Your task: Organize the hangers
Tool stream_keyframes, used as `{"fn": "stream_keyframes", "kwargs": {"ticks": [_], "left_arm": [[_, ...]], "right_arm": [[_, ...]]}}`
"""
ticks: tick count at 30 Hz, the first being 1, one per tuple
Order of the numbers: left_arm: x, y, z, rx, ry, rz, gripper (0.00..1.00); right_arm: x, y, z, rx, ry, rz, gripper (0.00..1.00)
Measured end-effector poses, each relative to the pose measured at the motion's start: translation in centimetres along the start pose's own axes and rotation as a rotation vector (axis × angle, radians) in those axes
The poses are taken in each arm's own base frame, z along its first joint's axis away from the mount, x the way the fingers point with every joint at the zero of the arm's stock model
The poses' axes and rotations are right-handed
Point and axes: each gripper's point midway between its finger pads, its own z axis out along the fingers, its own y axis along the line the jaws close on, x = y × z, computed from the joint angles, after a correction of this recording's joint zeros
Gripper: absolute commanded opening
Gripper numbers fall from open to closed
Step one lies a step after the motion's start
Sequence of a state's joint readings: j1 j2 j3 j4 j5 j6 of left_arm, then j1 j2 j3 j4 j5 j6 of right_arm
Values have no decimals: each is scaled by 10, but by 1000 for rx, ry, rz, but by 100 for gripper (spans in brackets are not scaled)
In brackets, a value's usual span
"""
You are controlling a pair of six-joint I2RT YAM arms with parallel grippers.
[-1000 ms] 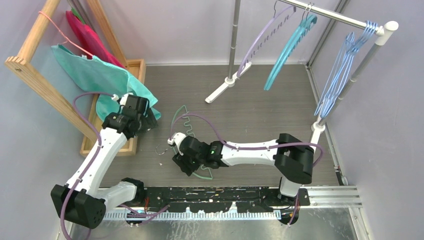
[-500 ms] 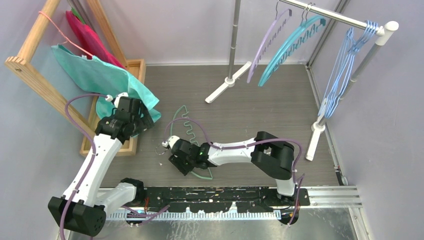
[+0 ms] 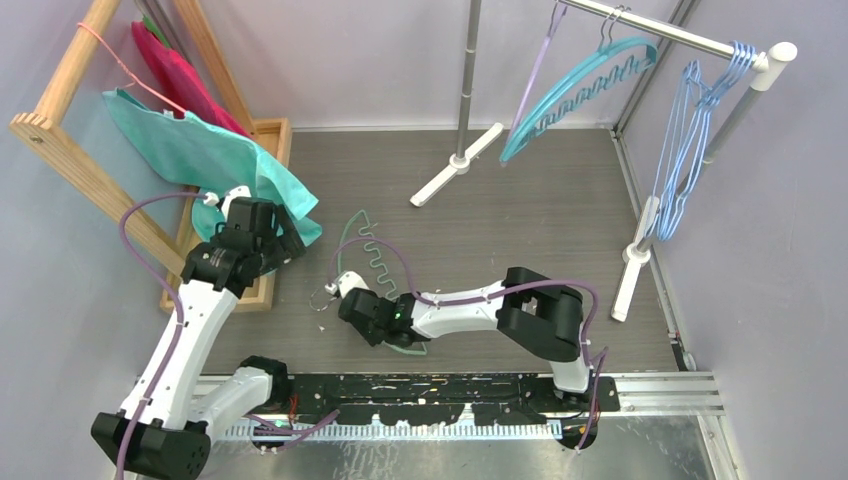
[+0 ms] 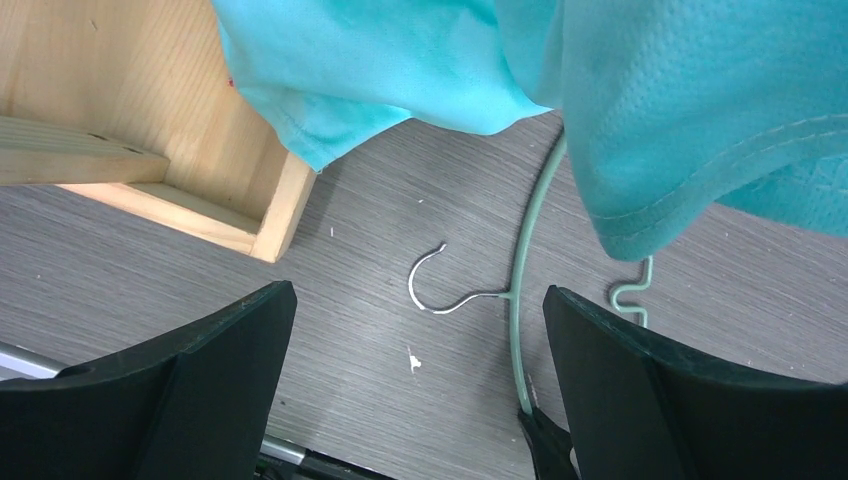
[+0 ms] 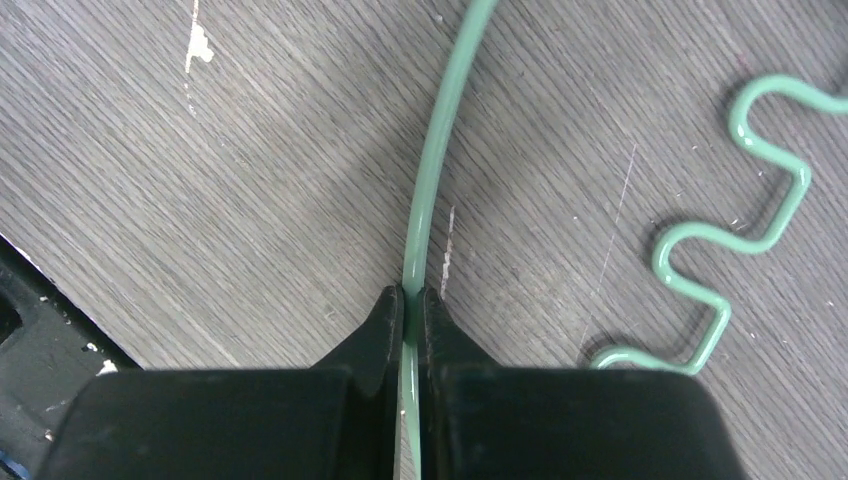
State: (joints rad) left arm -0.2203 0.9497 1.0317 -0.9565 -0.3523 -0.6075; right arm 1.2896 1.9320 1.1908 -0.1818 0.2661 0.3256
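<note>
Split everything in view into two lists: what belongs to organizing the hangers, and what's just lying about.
Job: green hanger, pinched in right claw; teal hanger, lilac hanger and light-blue wire hangers, on the rail.

Lying about: pink wire hanger, teal cloth, red garment, wooden rack.

Green hanger [image 4: 513, 330] (upper arch) right of cloth [image 4: 690, 100]

arms [image 3: 455, 312]: white links, black joints | cables [image 3: 123, 228]: purple, looped | fingers [image 4: 180, 390]: black, seemingly matte plastic
</note>
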Motion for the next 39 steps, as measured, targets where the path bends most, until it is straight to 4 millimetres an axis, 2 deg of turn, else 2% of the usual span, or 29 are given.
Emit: {"fn": "stream_keyframes", "kwargs": {"ticks": [7, 10, 13, 15, 17, 20, 25, 29, 32, 39], "left_arm": [[5, 2, 1, 1, 7, 2, 98], [8, 3, 1, 2, 14, 3, 98], [9, 4, -2, 10, 7, -1, 98], [8, 5, -5, 18, -4, -6, 98], [6, 5, -8, 27, -15, -11, 98], [5, 5, -10, 33, -23, -16, 98], [8, 5, -10, 41, -14, -17, 98], [11, 4, -10, 50, -5, -18, 98], [11, 4, -11, 55, -8, -21, 98], [13, 3, -14, 74, -4, -20, 98]], "right_arm": [[0, -4, -3, 4, -17, 41, 1], [5, -33, -10, 15, 0, 117, 1], [2, -76, -26, -8, -12, 290, 1], [-13, -97, -44, -62, -65, 409, 1], [-39, -106, -66, -120, -148, 476, 1], [-82, -100, -101, -217, -286, 531, 1], [-126, -82, -150, -370, -436, 595, 1], [-143, -72, -181, -429, -510, 628, 1], [-155, -69, -211, -443, -588, 639, 1], [-181, -81, -307, -458, -841, 685, 1]]}}
